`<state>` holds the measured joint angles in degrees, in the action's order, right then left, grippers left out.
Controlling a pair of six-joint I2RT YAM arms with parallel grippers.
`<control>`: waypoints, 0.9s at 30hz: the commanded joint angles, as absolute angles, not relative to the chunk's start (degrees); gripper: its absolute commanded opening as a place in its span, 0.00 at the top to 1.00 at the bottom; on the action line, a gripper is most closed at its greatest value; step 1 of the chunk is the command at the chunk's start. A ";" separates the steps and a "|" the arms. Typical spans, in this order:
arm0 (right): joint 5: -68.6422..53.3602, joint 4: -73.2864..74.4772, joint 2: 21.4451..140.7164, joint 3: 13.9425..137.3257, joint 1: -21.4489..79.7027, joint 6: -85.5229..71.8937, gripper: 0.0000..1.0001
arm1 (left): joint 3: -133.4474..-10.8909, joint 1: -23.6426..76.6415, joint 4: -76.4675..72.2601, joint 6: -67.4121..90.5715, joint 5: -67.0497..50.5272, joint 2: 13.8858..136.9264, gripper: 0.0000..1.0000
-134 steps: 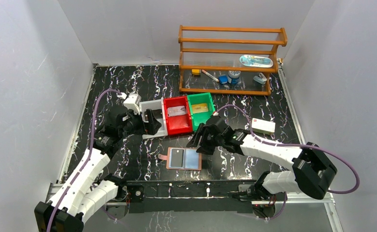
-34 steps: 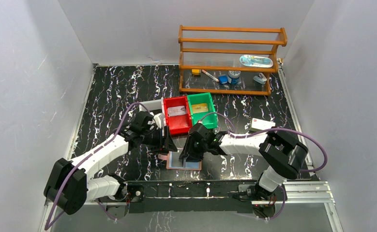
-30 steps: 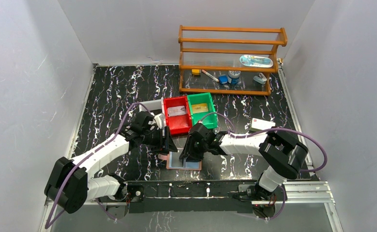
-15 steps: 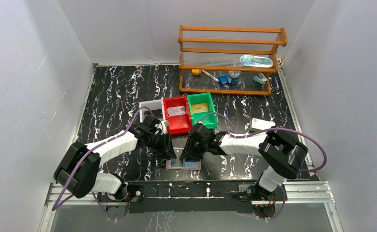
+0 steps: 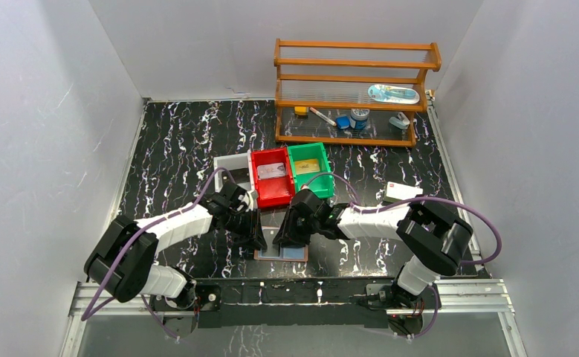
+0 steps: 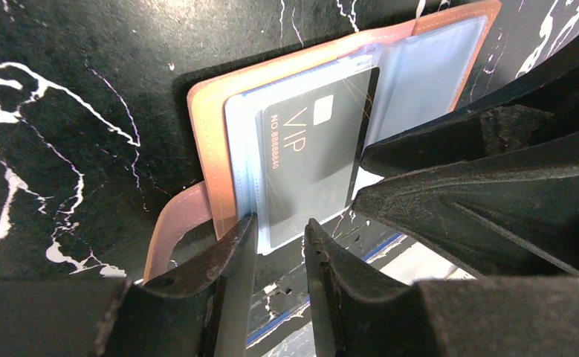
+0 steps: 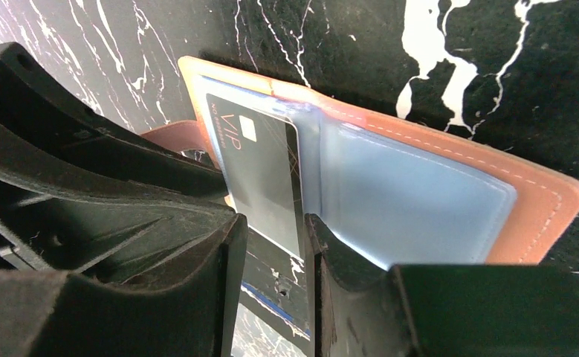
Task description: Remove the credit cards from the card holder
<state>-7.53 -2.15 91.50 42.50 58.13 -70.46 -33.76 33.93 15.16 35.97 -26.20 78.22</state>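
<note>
Open card holder (image 6: 210, 141) flat on the tabletop (image 5: 175, 141) near its front edge, between the two arms. A black card (image 6: 316, 149) marked VIP sits in the left clear pocket; the right clear pocket (image 7: 412, 201) shows no card that can be made out. The strap tab (image 6: 171, 223) lies at the holder's left side.

The card's long axis runs away from both sets of jaws, its short near edge facing them. The left gripper (image 6: 280, 223) stands at the near left corner of the pocket, jaws a narrow gap apart with the pocket's edge just beyond the tips and nothing clamped. The right gripper (image 7: 275, 219) stands at the card's near right corner, beside the fold, jaws likewise a narrow gap apart and holding nothing. Both arms are equally near the card.

The likely next move is a pinch on the card while the other jaws pin the leather. Which way the pocket opens cannot be told. The chief obstruction is mutual: each gripper's body crowds the other's over the holder. The red bin (image 5: 271, 178), green bin (image 5: 308, 167), white box (image 5: 405, 193) and wooden rack (image 5: 353, 93) stand farther back, apart from the holder.
</note>
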 commanded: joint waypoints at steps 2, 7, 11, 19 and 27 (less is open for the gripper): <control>-7.34 -5.19 90.06 42.97 57.92 -70.15 0.58 | -32.08 34.12 17.05 35.26 -25.36 77.86 0.71; -5.98 -3.23 91.48 42.81 57.92 -71.25 0.58 | -32.08 34.12 17.05 35.08 -25.55 77.70 0.72; -5.90 -2.30 92.59 42.54 57.92 -72.21 0.58 | -32.08 34.21 17.05 34.81 -25.80 78.04 0.76; -5.89 -3.03 91.82 42.30 57.92 -71.95 0.58 | -32.50 34.32 17.05 34.29 -25.98 78.13 0.81; -11.59 -14.02 94.05 39.66 57.89 -74.46 0.65 | -32.95 35.29 16.86 34.05 -26.15 79.74 0.90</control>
<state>-8.03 -5.17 92.92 41.56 57.87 -72.07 -33.23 34.13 15.27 34.87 -26.15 78.59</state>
